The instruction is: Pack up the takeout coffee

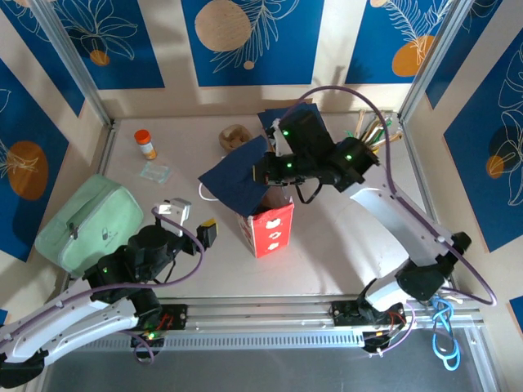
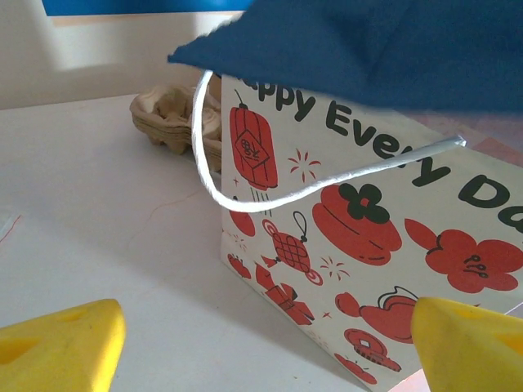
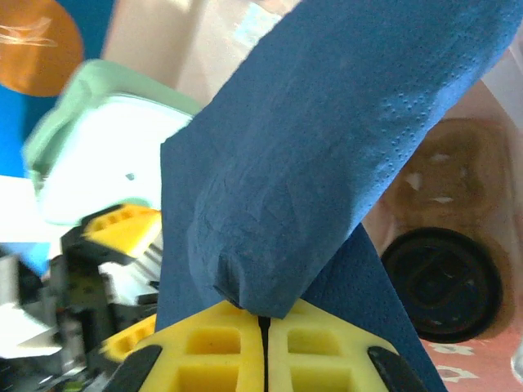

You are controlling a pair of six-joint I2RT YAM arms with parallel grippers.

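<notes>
My right gripper is shut on a dark blue paper napkin, which hangs spread over the top of the red-and-white paper bag. From above, that gripper sits just over the bag's mouth, with the napkin draped to its left. The takeout coffee shows as a round black lid inside the paper bag below the napkin. My left gripper is open, well above the table left of the bag, nothing between its yellow fingertips. The napkin's edge overhangs the bag.
A pale green pouch lies at the left edge. An orange-capped bottle and a small clear packet sit at the back left. A cardboard carrier rests behind the bag. Wooden stirrers stand at the back right.
</notes>
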